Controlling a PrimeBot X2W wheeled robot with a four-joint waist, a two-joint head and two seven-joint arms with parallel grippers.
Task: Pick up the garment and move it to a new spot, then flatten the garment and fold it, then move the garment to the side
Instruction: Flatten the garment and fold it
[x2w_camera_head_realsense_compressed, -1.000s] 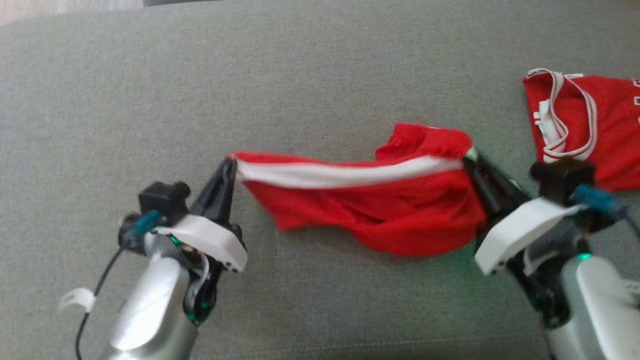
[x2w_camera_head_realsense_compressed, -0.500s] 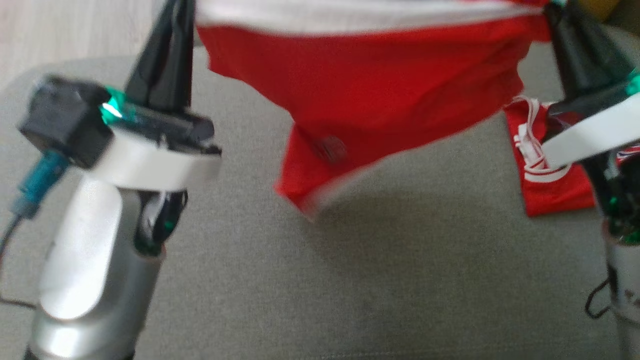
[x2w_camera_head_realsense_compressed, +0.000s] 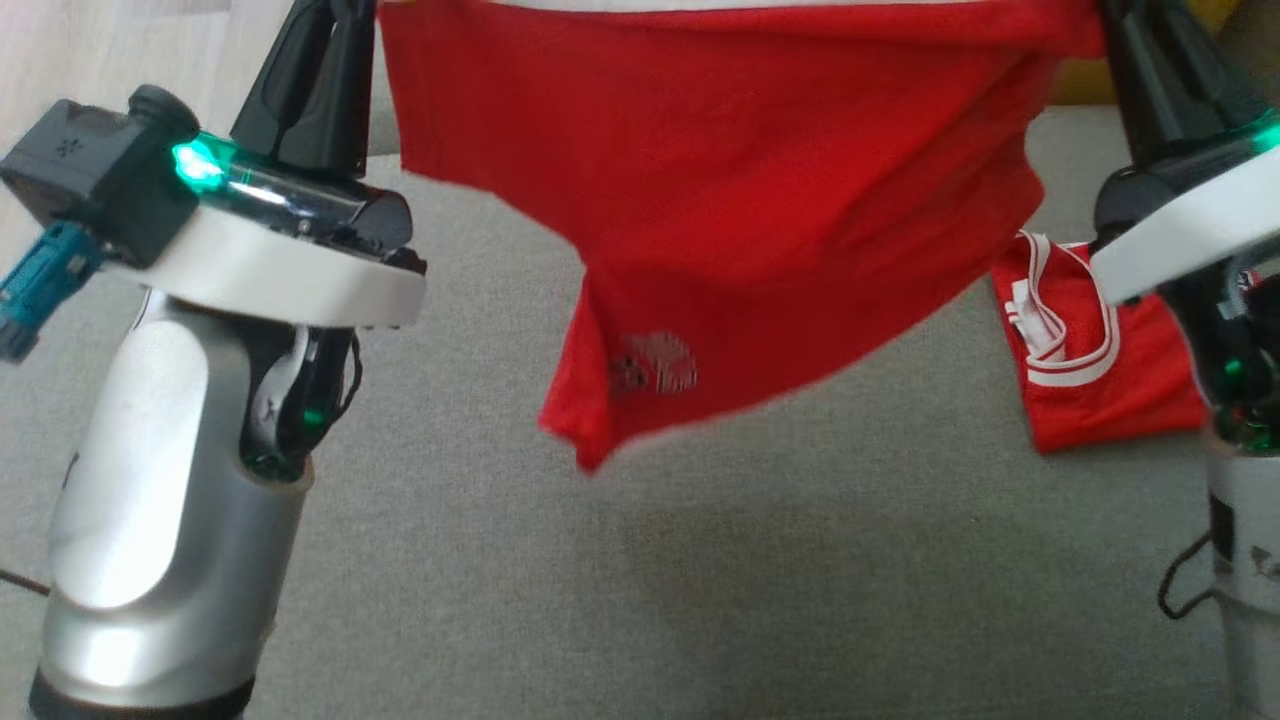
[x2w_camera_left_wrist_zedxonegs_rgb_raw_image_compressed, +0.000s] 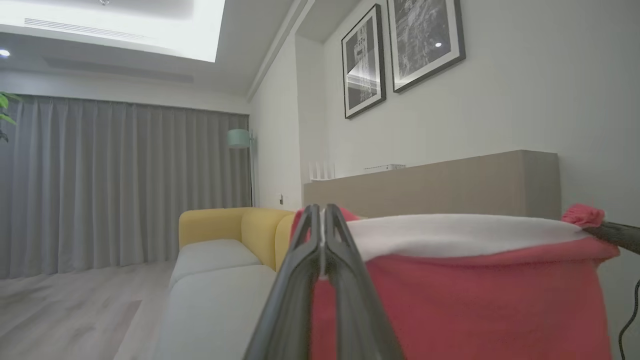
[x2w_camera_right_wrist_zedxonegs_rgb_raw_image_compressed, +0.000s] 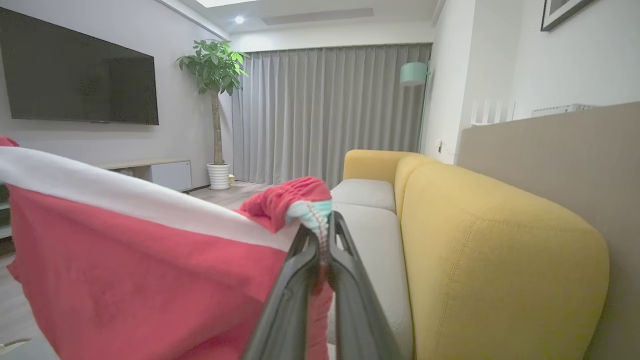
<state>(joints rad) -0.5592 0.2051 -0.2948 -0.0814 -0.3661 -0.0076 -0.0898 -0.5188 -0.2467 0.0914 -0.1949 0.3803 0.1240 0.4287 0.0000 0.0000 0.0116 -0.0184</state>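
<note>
The garment (x2w_camera_head_realsense_compressed: 720, 200) is a pair of red shorts with a white stripe. It hangs in the air above the grey sofa seat (x2w_camera_head_realsense_compressed: 800, 600), stretched between my two grippers. My left gripper (x2w_camera_head_realsense_compressed: 345, 15) is shut on its left top corner and is seen close up in the left wrist view (x2w_camera_left_wrist_zedxonegs_rgb_raw_image_compressed: 320, 212). My right gripper (x2w_camera_head_realsense_compressed: 1115, 20) is shut on the bunched waistband at the right top corner, seen close up in the right wrist view (x2w_camera_right_wrist_zedxonegs_rgb_raw_image_compressed: 320, 222). The cloth (x2w_camera_left_wrist_zedxonegs_rgb_raw_image_compressed: 475, 295) (x2w_camera_right_wrist_zedxonegs_rgb_raw_image_compressed: 125, 280) drops below the fingers, lowest toward the left. A small printed logo (x2w_camera_head_realsense_compressed: 655, 362) faces me.
A second red garment with white trim (x2w_camera_head_realsense_compressed: 1090, 370) lies flat on the seat at the right, partly behind my right wrist. A yellow sofa back (x2w_camera_right_wrist_zedxonegs_rgb_raw_image_compressed: 500, 260) rises beyond the seat. Pale wooden floor (x2w_camera_head_realsense_compressed: 100, 40) shows at the far left.
Both arms have risen and carried the garment up off the seat. It lay stretched across the cushion a second ago and now hangs free, a little higher than half a second ago.
</note>
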